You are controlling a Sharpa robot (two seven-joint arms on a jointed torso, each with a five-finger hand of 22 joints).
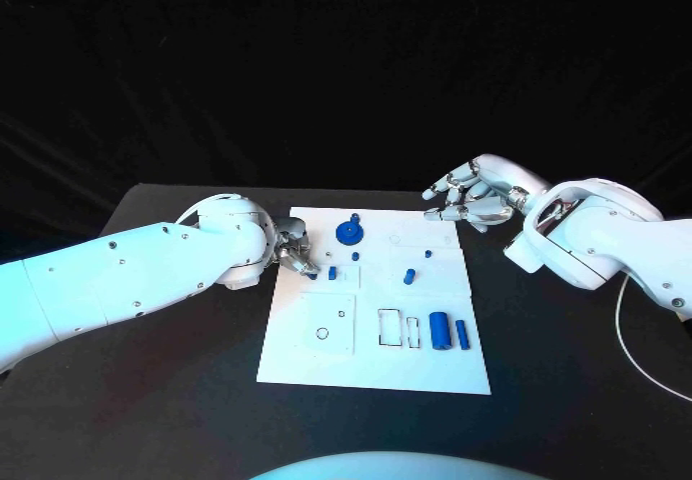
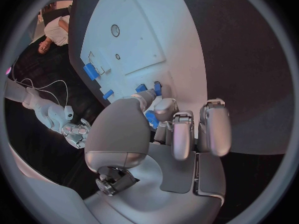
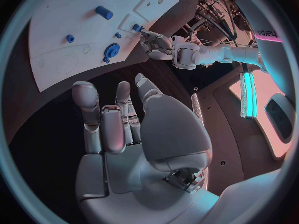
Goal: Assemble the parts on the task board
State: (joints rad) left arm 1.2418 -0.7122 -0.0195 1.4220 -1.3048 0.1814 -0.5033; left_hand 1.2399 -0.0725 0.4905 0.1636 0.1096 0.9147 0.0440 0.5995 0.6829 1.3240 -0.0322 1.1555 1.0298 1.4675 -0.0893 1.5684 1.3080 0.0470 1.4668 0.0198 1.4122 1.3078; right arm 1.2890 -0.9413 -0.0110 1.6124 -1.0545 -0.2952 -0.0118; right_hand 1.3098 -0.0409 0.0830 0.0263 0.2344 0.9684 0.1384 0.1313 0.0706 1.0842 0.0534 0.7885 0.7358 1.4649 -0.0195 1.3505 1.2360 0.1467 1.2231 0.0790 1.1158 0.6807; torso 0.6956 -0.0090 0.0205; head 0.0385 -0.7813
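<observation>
The white task board [image 1: 310, 350] lies in the middle of the table. On it are a round blue part [image 1: 351, 234], four small blue parts [image 1: 355, 256] [image 1: 332, 272], a blue peg [image 1: 410, 276] and two blue cylinders [image 1: 440, 330] [image 1: 462, 334]. My left hand [image 1: 296, 252] is at the board's left edge, with its fingertips closed on the small part [image 2: 141, 88]. Nothing lies in the palm [image 2: 181, 169]. My right hand [image 1: 469, 200] hovers past the board's far right corner, fingers loosely bent, holding nothing [image 3: 124, 134].
Outlined slots [image 1: 392, 328] and small holes [image 1: 340, 316] mark the near half of the board. A thin white cable [image 1: 623, 330] runs across the table at the right. Bare black table [image 1: 173, 400] surrounds the board.
</observation>
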